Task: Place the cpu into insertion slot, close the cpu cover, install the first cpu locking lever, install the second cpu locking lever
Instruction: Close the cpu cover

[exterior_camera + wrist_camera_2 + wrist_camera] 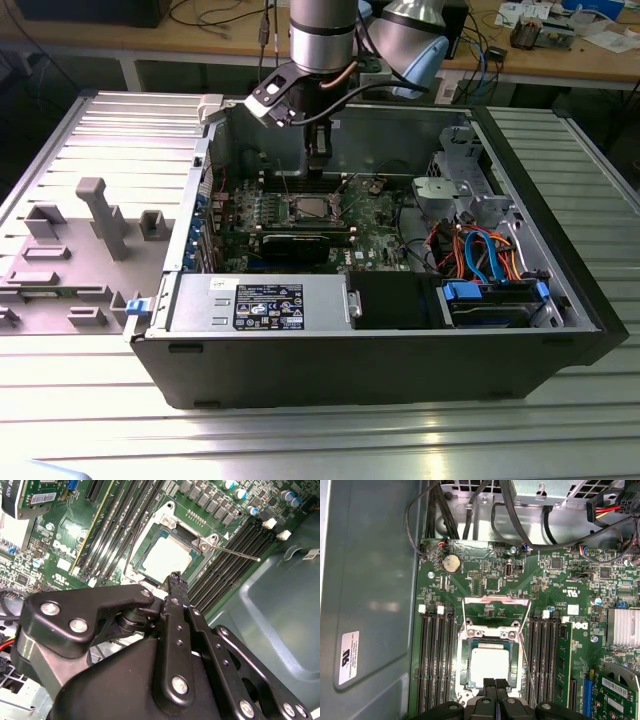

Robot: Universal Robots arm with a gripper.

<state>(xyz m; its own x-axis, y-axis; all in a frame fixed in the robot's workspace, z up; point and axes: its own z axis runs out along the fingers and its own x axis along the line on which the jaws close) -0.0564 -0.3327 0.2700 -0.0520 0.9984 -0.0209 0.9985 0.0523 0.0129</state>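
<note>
Inside the open computer case, the cpu [490,662] lies flat in the insertion slot [468,666]. My gripper [495,682] hangs just beside the slot's edge, its fingertips pressed together with nothing between them. The cpu cover [495,598] looks tipped up at the opposite edge, though I cannot be sure. I judge that closing it well means pushing slowly on its frame only, clear of the chip and the thin lever rod [235,553].
</note>
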